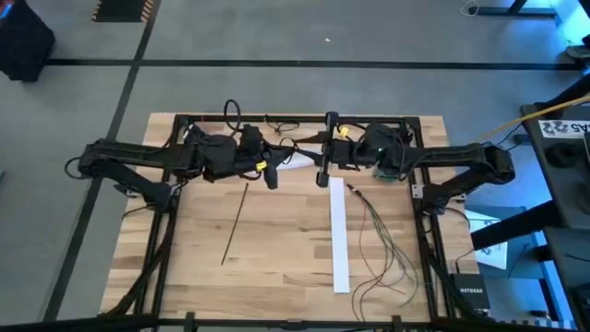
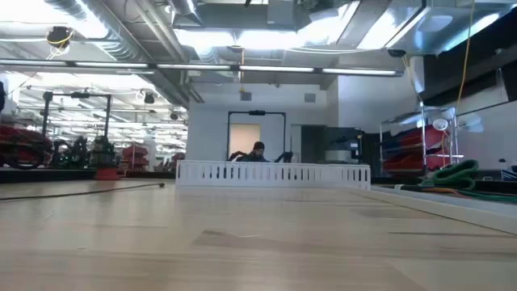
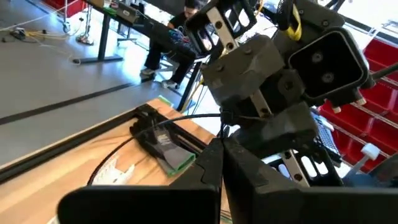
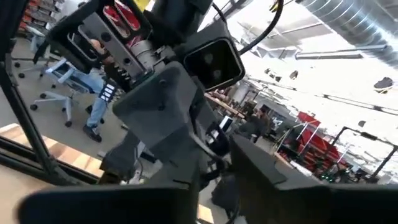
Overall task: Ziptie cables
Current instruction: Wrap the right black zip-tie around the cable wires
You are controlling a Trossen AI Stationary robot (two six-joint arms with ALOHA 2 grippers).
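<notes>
High view shows both my arms folded in toward each other at the far edge of the wooden worktop (image 1: 277, 267), the end effectors nearly meeting at its middle. My left end effector (image 1: 271, 175) hangs just left of centre, and my right end effector (image 1: 324, 175) just right of it, above the far end of a long white strip (image 1: 338, 235) that lies flat and runs toward the near edge. Whether my right end effector is released or clenched, I cannot tell; from the left wrist view the other arm's body fills only the upper right part, and my left fingertips show, closed together.

The cables (image 1: 383, 244) lie loose on the right part of the worktop, just beside the white strip, thin greenish and dark wires curving and crossing from near my right end effector down to the near right corner. None of them seems to be in my grasp.

A thin dark straight strip (image 1: 234, 224) lies alone on the left half, slightly slanted, well apart from the cables.

Low view shows a person (image 2: 257, 152) seated in the room beyond the worktop.
</notes>
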